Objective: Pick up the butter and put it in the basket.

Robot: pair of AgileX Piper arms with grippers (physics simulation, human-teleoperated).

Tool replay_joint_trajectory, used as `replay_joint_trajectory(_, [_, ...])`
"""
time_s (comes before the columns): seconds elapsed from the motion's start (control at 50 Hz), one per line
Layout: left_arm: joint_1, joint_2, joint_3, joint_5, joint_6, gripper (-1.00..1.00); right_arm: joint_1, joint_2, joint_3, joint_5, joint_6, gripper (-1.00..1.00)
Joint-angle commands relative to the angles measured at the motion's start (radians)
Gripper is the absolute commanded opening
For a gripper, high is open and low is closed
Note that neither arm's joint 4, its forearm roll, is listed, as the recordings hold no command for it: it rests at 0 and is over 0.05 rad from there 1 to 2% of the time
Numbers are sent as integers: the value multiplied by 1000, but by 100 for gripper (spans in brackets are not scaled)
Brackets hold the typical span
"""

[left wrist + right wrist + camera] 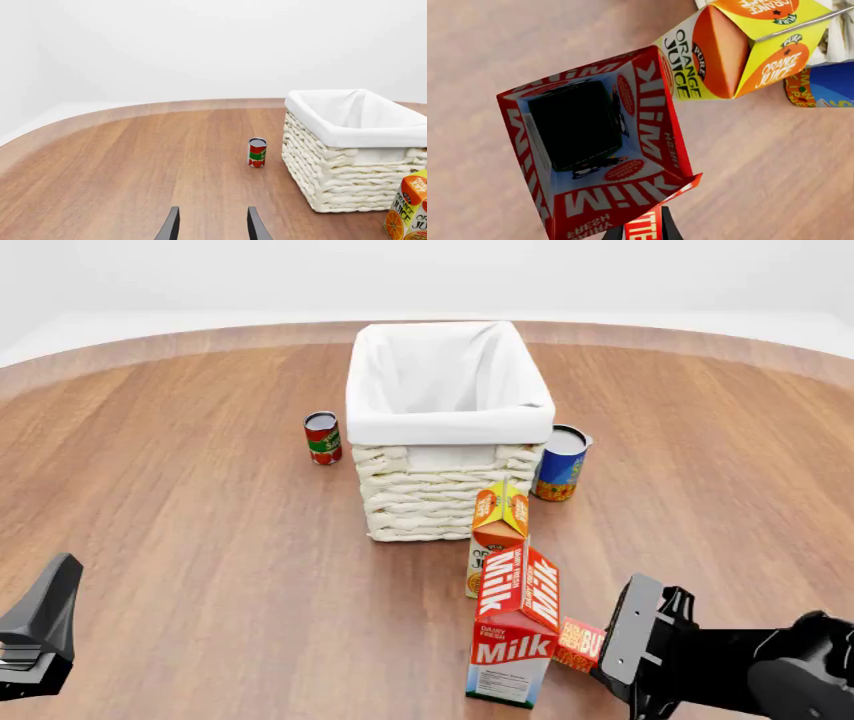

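Red-orange card shows between the right gripper (647,231) fingers in the right wrist view: the butter (582,642), lying flat on the table (200,540) just beside the milk carton (518,638). The jaws appear narrow around it, though whether they truly grip it I cannot tell. A good lift would probably go straight up, clear of the milk carton and the orange juice carton (495,532), then forward to the basket (450,425). The left gripper (212,226) hangs apart, jaws spread, holding nothing.
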State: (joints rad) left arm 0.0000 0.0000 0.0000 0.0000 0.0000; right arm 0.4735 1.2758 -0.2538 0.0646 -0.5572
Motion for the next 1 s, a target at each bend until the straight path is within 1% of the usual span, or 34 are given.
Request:
replay_joint_trajectory(0.02, [0, 0, 0, 0, 0, 100, 29, -60, 41, 13, 17, -100])
replay_joint_trajectory(0.12, [0, 0, 0, 0, 0, 100, 53, -127, 42, 53, 41, -100])
replay_joint_trajectory(0.18, [0, 0, 0, 0, 0, 100, 57, -134, 25, 66, 48, -100])
replay_joint_trajectory(0.34, [0, 0, 0, 0, 0, 100, 53, -202, -12, 120, 51, -100])
replay_joint_trajectory(0.44, [0, 0, 0, 0, 0, 100, 66, -297, -16, 184, 72, -100])
replay_joint_trajectory(0.48, [0, 0, 0, 0, 0, 100, 63, -316, -24, 198, 68, -100])
replay_joint_trajectory(0.52, [0, 0, 0, 0, 0, 100, 70, -341, -31, 220, 75, -100])
replay_joint_trajectory(0.78, [0, 0, 0, 0, 0, 100, 67, -414, -74, 281, 77, -100])
replay_joint_trajectory(0.92, [0, 0, 0, 0, 0, 100, 60, -411, -93, 280, 73, -100])
replay_joint_trajectory(1.0, [0, 0, 0, 0, 0, 100, 63, -453, -100, 317, 81, -100])
